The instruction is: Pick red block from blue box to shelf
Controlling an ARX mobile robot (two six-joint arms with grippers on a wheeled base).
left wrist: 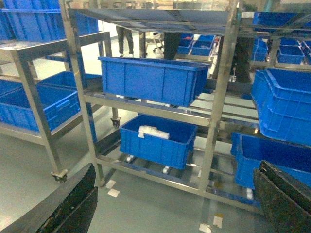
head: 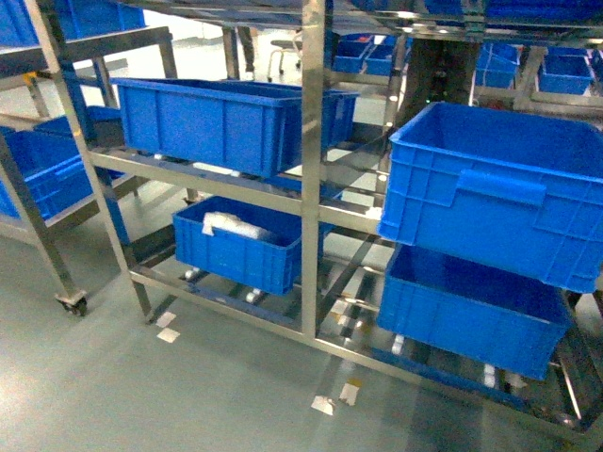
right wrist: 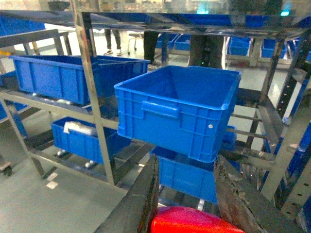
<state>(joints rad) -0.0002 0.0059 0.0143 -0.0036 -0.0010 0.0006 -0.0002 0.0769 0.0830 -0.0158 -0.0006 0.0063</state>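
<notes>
Before the shelf (head: 311, 179), right gripper (right wrist: 187, 204) grasps the red block (right wrist: 194, 221).
Keep it level, pick a bare bar; left gripper (left wrist: 175, 204) spread, idle.

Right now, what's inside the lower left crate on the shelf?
A white bundle, maybe bagged or wrapped items, lies in the lower left crate on the shelf, near its front rim. The front wall hides the crate floor nearest the camera. No red block is visible in it.
</notes>
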